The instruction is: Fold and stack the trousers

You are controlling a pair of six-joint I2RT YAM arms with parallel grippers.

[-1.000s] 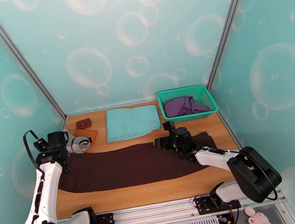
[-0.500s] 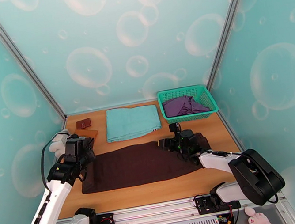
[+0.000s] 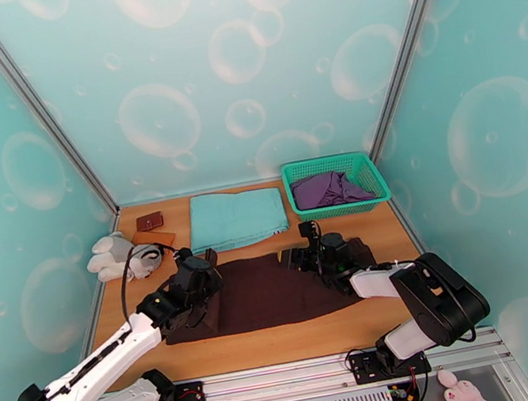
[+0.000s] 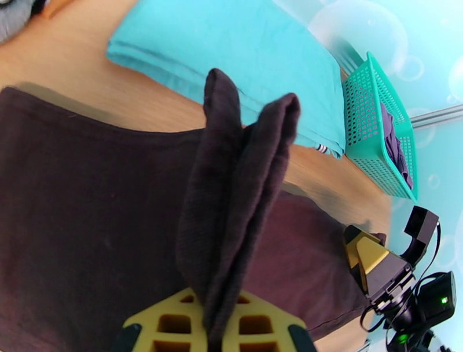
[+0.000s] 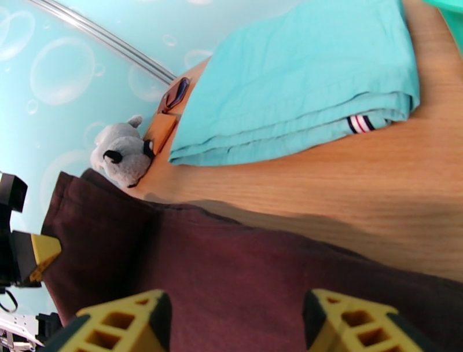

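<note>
The trousers (image 3: 279, 295) lie spread across the middle of the counter (image 3: 287, 343), with their left end raised in a fold. The left end effector (image 4: 214, 318) is clenched on that fold. The right end effector (image 5: 234, 321) is released, low over their right end. A teal cloth (image 3: 236, 218) lies just behind.

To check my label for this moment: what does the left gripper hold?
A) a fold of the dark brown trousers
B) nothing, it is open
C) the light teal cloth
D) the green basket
A: in the left wrist view, a bunched fold of the trousers rises from between the fingers of the left gripper, which is shut on it.
</note>
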